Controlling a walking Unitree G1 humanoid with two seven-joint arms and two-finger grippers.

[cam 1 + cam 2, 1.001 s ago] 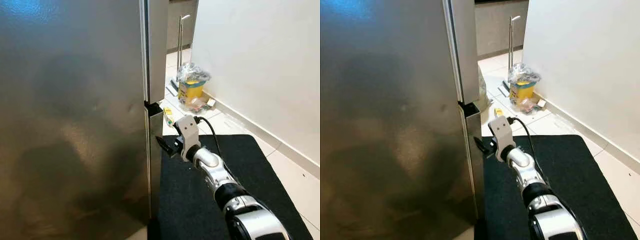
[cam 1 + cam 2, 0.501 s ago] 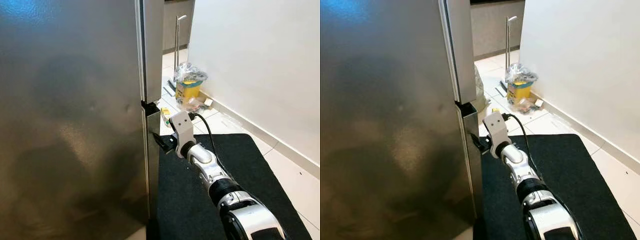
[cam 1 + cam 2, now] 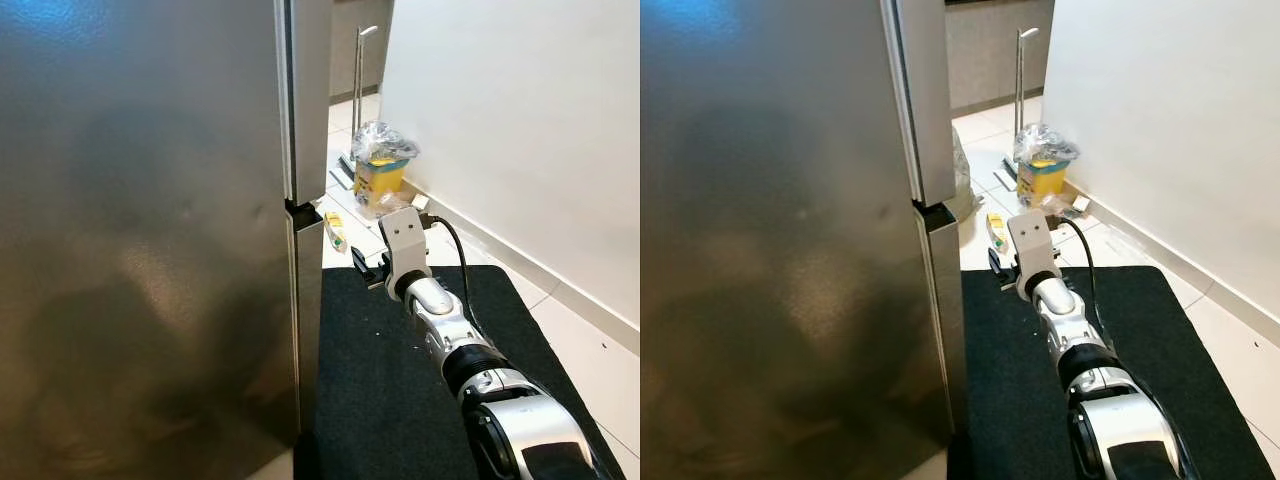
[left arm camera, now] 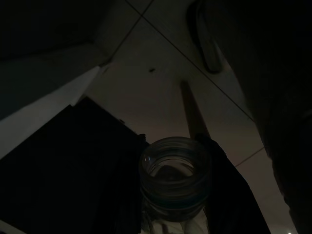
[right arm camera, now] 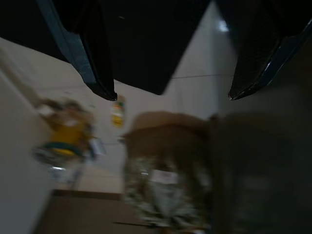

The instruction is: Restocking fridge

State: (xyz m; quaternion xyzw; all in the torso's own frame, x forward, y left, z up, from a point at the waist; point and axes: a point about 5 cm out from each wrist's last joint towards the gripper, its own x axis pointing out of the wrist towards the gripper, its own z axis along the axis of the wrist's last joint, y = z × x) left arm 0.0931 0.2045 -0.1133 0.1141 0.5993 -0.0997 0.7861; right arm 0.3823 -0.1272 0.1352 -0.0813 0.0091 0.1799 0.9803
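Fridge: the fridge (image 3: 150, 230) stands shut at the robot's left, a tall steel front with a seam between an upper and a lower door (image 3: 305, 330); where the two doors meet at the right edge sits a dark recess (image 3: 298, 212).
Right pincer: the right pincer (image 3: 366, 271) hangs over the black mat (image 3: 380, 400), near the lower door's edge but apart from it; in the right wrist view its two fingers (image 5: 97, 63) stand spread, released, with nothing between them.
Left pincer: the left wrist view is very dark; a clear jar (image 4: 174, 181) sits between the two black fingers (image 4: 222, 185), so the left pincer (image 4: 175, 190) appears clenched on it, low over the tiled floor.
Jar, handling: judged glass, so stiff, smooth, likely slippery and breakable on tile; a hold around the body below the threaded neck looks safest. Its contents cannot be made out.
Door, handling: probably heavy, rigid and held by a seal; the flat steel gives no purchase, so the recess at the seam is the likely place to hook a finger and pull.
Beyond: a yellow bin (image 3: 382, 176) lined with a plastic bag stands by the white wall (image 3: 520, 130), well apart.
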